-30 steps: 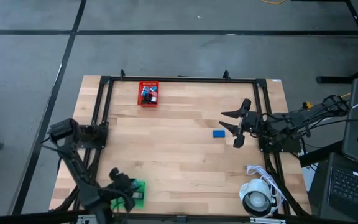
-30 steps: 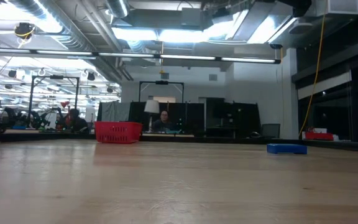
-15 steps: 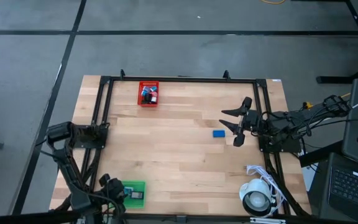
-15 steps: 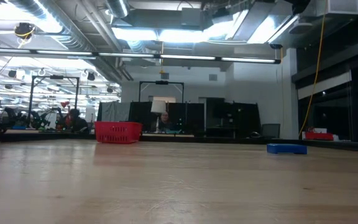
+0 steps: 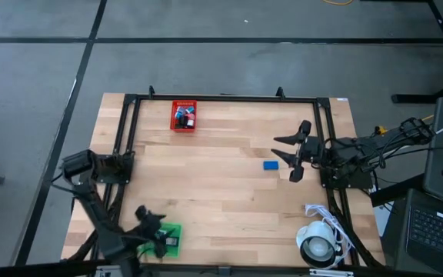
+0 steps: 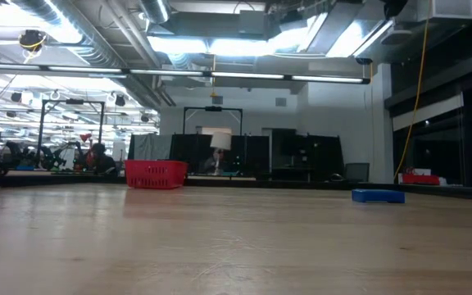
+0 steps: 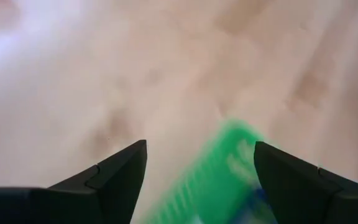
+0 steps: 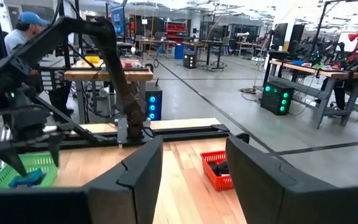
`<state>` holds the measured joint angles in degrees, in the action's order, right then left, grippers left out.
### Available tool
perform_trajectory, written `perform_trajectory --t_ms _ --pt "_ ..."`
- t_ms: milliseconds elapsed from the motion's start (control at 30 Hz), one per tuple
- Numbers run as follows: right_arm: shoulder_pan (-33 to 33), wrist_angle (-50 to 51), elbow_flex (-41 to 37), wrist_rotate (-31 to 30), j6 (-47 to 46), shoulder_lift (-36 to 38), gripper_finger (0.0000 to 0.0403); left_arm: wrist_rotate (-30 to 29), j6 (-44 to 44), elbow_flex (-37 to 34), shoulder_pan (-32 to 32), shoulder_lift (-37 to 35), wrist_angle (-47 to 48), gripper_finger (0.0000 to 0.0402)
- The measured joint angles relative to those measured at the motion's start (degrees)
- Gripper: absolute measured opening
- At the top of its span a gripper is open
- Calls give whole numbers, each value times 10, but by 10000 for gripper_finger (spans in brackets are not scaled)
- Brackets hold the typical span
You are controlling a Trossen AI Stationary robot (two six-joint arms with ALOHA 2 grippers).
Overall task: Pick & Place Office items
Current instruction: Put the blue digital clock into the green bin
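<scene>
High view shows the wooden table [image 5: 221, 192] with a black frame round it, the left arm at the near left corner and the right arm reaching in from the right edge. The left gripper [image 5: 154, 231] hangs over the left rim of the green mesh bin [image 5: 172, 238], which sits at the table's near edge; in the left wrist view its two fingers [image 7: 120, 171] stand spread wide with nothing between them, the green bin [image 7: 222, 177] showing blurred beyond them with something blue inside. The right gripper [image 5: 291, 157] hovers above the right half of the table, its fingers parted and empty, just right of a small flat blue office item [image 5: 271, 165] lying alone on the wood. In the low view that blue piece [image 6: 378, 195] lies flat on the tabletop at the right. The red mesh bin [image 5: 183, 115] stands near the far edge, left of centre, holding several small dark, blue and red pieces that I cannot tell apart. A large white roll with cable [image 5: 318, 245] rests at the near right corner. Right wrist view looks between its own parted fingers [image 8: 135, 180] toward the red bin [image 8: 219, 169] and the green bin [image 8: 30, 169], with a person in a blue cap [image 8: 23, 25] in the room behind.
</scene>
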<state>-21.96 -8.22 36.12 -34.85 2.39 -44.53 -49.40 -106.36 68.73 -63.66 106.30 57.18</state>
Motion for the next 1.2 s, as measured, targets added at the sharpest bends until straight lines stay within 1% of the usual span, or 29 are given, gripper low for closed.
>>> perform_trajectory --t_ms 100,167,200,267,300,433,533,600,700,800,900,967,1067,1100,1200 --pt "0 -9 0 0 2 0 183 -26 67 0 57 0 3 287" --pt "0 -12 0 0 5 0 183 -24 127 0 107 0 -10 286" --pt "0 -12 0 0 5 0 183 -19 160 0 135 0 -18 285" --pt "0 -12 0 0 6 0 183 -8 259 0 187 0 -53 284" --pt "0 -12 0 0 7 0 183 1 313 0 214 0 -78 283" --pt "0 -12 0 0 11 0 183 77 541 0 319 0 -208 277" --pt "0 -11 0 0 15 0 183 88 682 0 391 2 -327 272" --pt "0 -11 0 2 15 0 183 105 765 0 433 3 -397 268" --pt "0 -7 0 21 14 0 183 168 862 0 495 3 -503 264" --pt "0 -7 0 30 11 0 183 245 929 0 551 18 -604 258" --pt "-4 -5 0 37 16 0 183 318 967 -1 587 47 -689 253" --pt "-10 -3 0 42 28 0 183 342 984 0 600 71 -730 251" --pt "-30 4 0 3 50 3 183 371 991 0 611 117 -788 251" --pt "-41 18 0 -20 56 12 183 382 990 0 613 133 -813 252" --pt "-77 73 0 -101 49 56 183 386 987 3 613 165 -879 250"
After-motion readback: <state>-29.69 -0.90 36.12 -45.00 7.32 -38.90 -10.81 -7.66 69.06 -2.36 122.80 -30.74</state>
